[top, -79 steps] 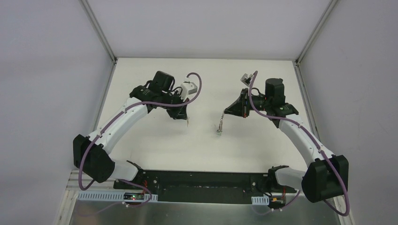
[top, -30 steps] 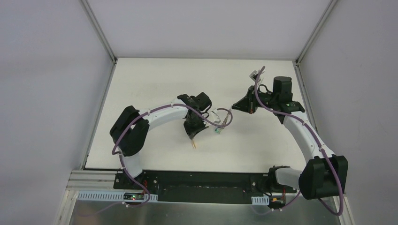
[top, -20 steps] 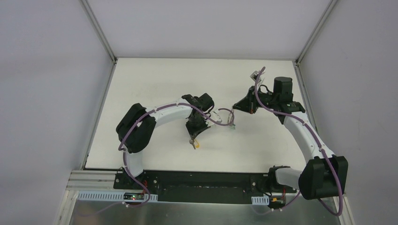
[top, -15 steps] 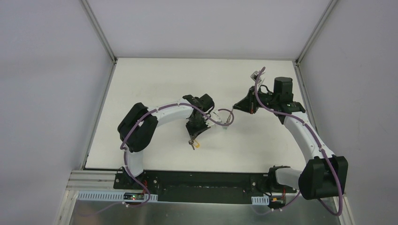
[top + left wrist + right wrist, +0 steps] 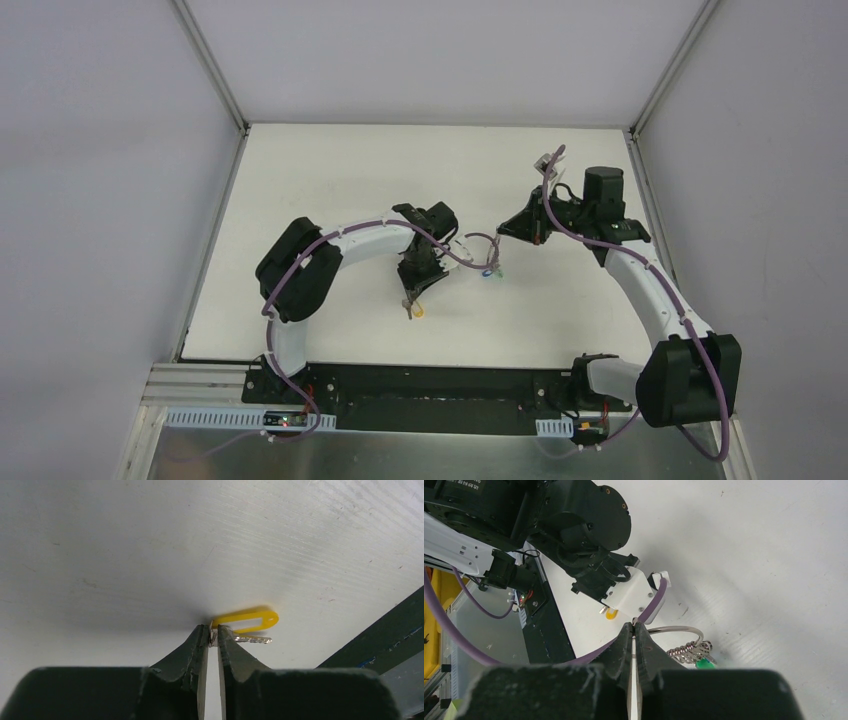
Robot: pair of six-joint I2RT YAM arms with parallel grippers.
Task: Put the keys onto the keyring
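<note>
**Fig. 1. Ring held in your right arm, yellow key at the tips of your left**

Left wrist view. Your left gripper (image 5: 214, 634) points down at the white table (image 5: 150, 555). The yellow key (image 5: 247, 620) lies at its tips, with the long yellow head reaching away to the right. The silver blade sticks out just beside the right-hand finger, and a sliver of metal sits between the 2 tips. The fingers stand close together with a thin slit of light between them. You cannot tell from this view whether they pinch the key or only straddle it.

Right wrist view. Your right gripper (image 5: 634, 625) has both fingers clenched on the thin wire of the keyring (image 5: 676, 628). The ring arcs away to the right from the tips. A fan of silver keys (image 5: 688, 652) hangs at the ring's far side. The green key (image 5: 705, 664) shows at the end of that fan, touching it, but you cannot tell whether it is threaded on the ring. Nor can you tell whether the bunch touches the table. Behind the ring stands your left arm's black wrist, with a purple cable (image 5: 655, 600) looping past it. The yellow key shows as 1 small spot beneath that wrist.

Overhead view. The 2 arms meet near the middle of the table. The ring and its bunch are to the right of the yellow key and farther back, near it but apart.
</note>
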